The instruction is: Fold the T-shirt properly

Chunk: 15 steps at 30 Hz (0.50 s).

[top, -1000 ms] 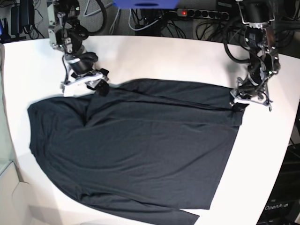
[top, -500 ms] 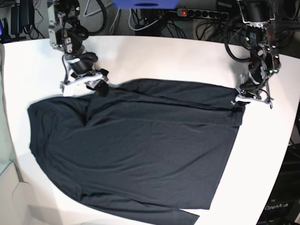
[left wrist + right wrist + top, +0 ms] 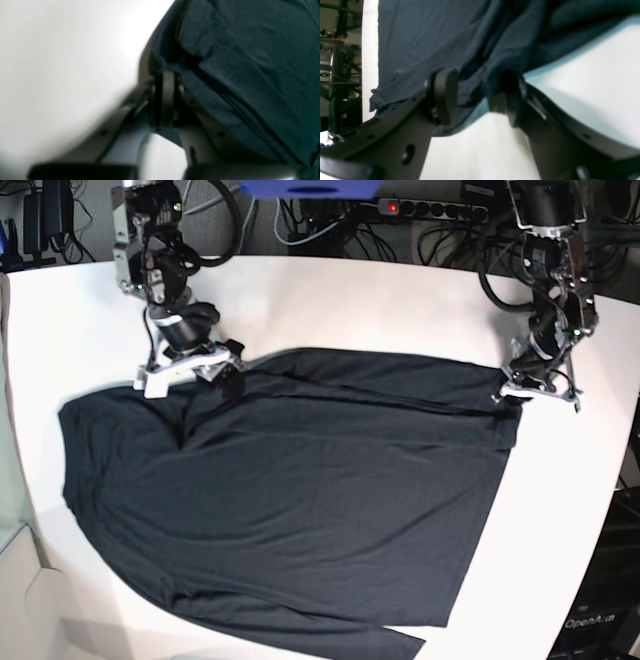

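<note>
The dark charcoal T-shirt (image 3: 300,500) lies spread flat over the white table (image 3: 380,300). At the shirt's far right corner, my left gripper (image 3: 512,395) is down on the cloth. In the left wrist view its jaws stand pressed together (image 3: 165,100) with the T-shirt's edge (image 3: 250,62) pinched between them. My right gripper (image 3: 190,378) is at the shirt's far left edge. Seen from the right wrist, it is open (image 3: 477,97), and a fold of the T-shirt (image 3: 432,32) hangs between its two fingers.
A power strip (image 3: 430,210) and tangled cables run behind the table's far edge. The table's curved rim passes close to the right of my left gripper. A blue object (image 3: 310,188) sits at the top centre.
My left gripper has shut on the shirt's far right corner. My right gripper has shifted a little right and forward onto the shirt's far left edge, still open.
</note>
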Tool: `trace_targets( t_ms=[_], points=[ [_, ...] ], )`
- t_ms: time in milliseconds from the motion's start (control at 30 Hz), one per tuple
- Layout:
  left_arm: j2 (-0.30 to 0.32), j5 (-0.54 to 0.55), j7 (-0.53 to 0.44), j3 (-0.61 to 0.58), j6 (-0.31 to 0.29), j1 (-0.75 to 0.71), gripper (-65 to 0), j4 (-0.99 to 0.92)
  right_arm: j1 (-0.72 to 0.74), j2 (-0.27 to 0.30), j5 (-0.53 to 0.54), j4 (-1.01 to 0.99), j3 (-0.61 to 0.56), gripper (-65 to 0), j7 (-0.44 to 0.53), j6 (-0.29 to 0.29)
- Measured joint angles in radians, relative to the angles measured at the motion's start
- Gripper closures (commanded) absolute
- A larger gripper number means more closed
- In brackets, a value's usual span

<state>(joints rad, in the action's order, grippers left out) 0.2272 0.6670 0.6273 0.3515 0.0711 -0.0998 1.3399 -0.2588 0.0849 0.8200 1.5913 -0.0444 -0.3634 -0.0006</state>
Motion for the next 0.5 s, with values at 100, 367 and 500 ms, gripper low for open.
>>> trace_targets(
  t_ms=[100,367,500],
  points=[
    [0.0,0.0,0.0,0.0,0.0,0.0,0.0,0.0,-0.001,0.001,0.0,0.0,0.0,-31.4,0.0,0.0],
    [0.0,0.0,0.0,0.0,0.0,0.0,0.0,0.0,-0.003,0.001,0.0,0.0,0.003,-31.3,0.0,0.0],
    [0.0,0.0,0.0,0.0,0.0,0.0,0.0,0.0,-0.003,0.016,0.0,-0.042,0.004,-31.3,0.003,0.002]
  ],
)
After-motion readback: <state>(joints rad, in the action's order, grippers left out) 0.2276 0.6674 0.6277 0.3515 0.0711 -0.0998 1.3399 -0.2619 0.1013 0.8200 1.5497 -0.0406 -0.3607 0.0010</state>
